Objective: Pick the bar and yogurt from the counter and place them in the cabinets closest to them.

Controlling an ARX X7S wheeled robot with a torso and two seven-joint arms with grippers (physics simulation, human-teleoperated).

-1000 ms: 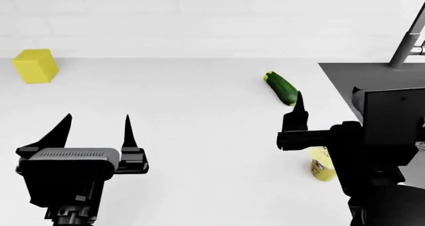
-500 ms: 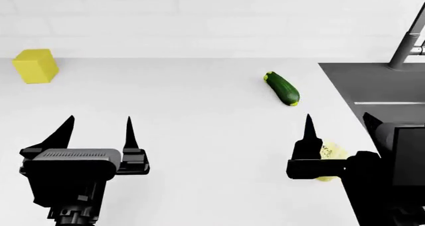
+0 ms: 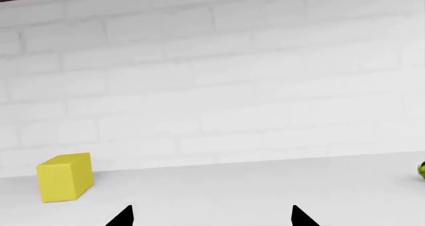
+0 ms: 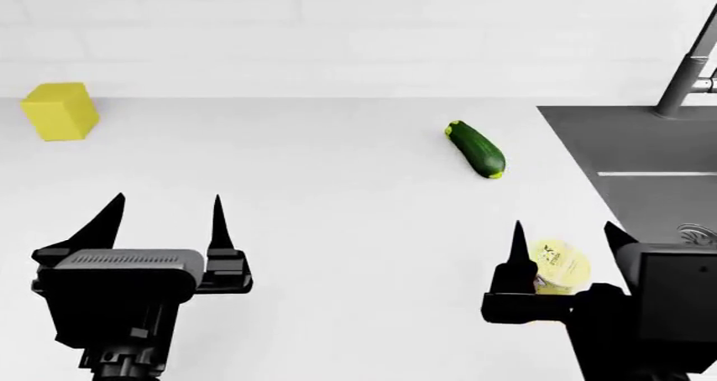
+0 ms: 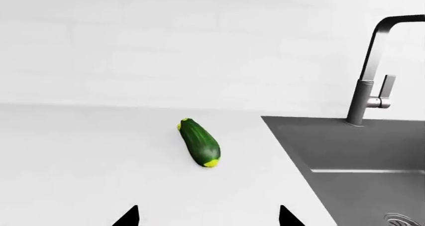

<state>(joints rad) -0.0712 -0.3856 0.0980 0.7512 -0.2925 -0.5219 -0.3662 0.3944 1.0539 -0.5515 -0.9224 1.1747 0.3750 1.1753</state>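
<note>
The yogurt point(image 4: 559, 268) sits on the white counter point(image 4: 336, 196) in the lower right of the head view, directly between the two spread fingers of the right gripper point(image 4: 563, 245). The fingers flank the cup without visibly pressing on it. The right wrist view shows only the two dark fingertips point(image 5: 127, 217) set wide apart at the bottom of the frame, with the cup itself out of sight.

A zucchini point(image 4: 476, 148) lies further back on the counter, near the edge of the grey sink point(image 4: 639, 154), whose faucet point(image 4: 686, 70) rises at the upper right.

The left gripper point(image 4: 163, 217) hovers at the lower left of the head view, fingers spread and holding nothing. The bar, a plain yellow block point(image 4: 57, 111), stands at the far left by the white brick wall point(image 4: 336, 28).

The bar appears in the head and left wrist views.
</note>
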